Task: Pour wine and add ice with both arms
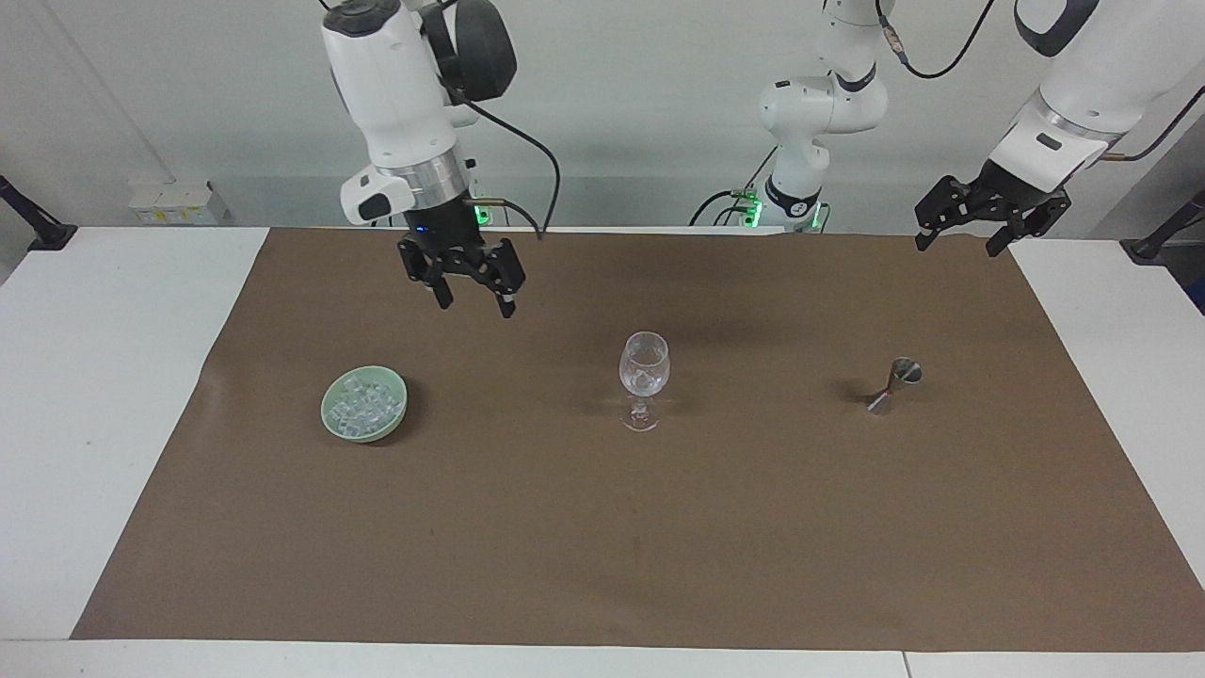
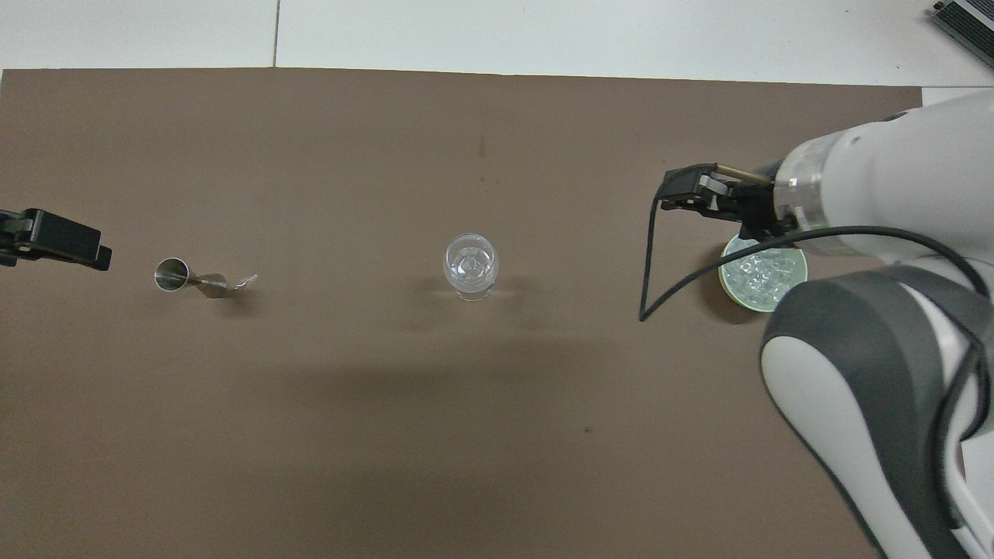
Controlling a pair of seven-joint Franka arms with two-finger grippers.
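Observation:
A clear stemmed glass (image 1: 644, 369) (image 2: 470, 265) stands in the middle of the brown mat with a few pieces of ice (image 1: 643, 380) in its bowl. More ice (image 1: 363, 403) (image 2: 763, 277) fills the pale green bowl (image 1: 367, 434) (image 2: 727, 289) toward the right arm's end. My right gripper (image 1: 474, 306) (image 2: 689, 192) hangs open and empty above the mat, beside the green bowl. At the left arm's end of the mat my left gripper (image 1: 953, 247) (image 2: 68, 245) waits in the air, open and empty. No wine is in view.
A small steel jigger (image 1: 895, 383) (image 2: 189, 277) stands on the mat between the glass and the left arm's end. White tabletop (image 1: 113, 377) borders the mat on both ends. The right arm's cable (image 2: 648, 272) droops over the mat.

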